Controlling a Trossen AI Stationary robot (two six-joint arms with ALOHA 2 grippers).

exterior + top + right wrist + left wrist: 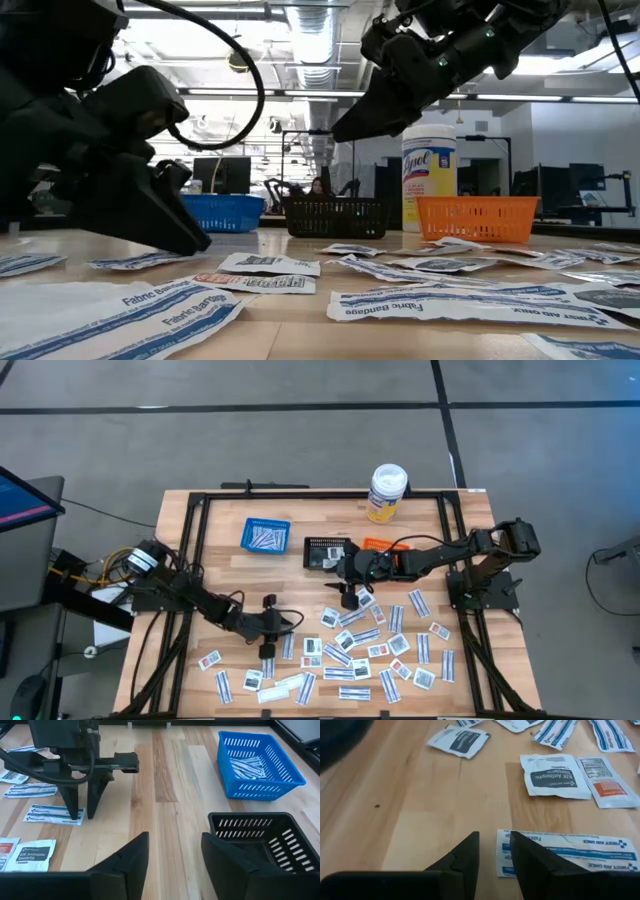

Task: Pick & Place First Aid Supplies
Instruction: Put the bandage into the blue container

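Observation:
The first aid supplies, flat white packets (380, 645) and printed bandage strips, lie scattered over the near half of the wooden table (220, 575). My left gripper (494, 851) is open and low over the table, at one end of a fabric bandage strip (570, 854). One finger stands over that end, the other just beside it, which the right wrist view also shows (83, 816). My right gripper (175, 845) is open with nothing between its fingers, raised just short of the black basket (260, 840). My left gripper comes slanting down at the end of the bandage strip (504, 851), which lies flat on the table. One finger (535, 865) covers that end; whether it touches the strip I cannot tell.
A blue basket (265, 535) holding several strips, the black basket (327, 552) and an orange basket (380, 546) stand in a row at mid-table. A tall white bottle (387, 492) stands behind them. Bare wood lies between the baskets and the left gripper.

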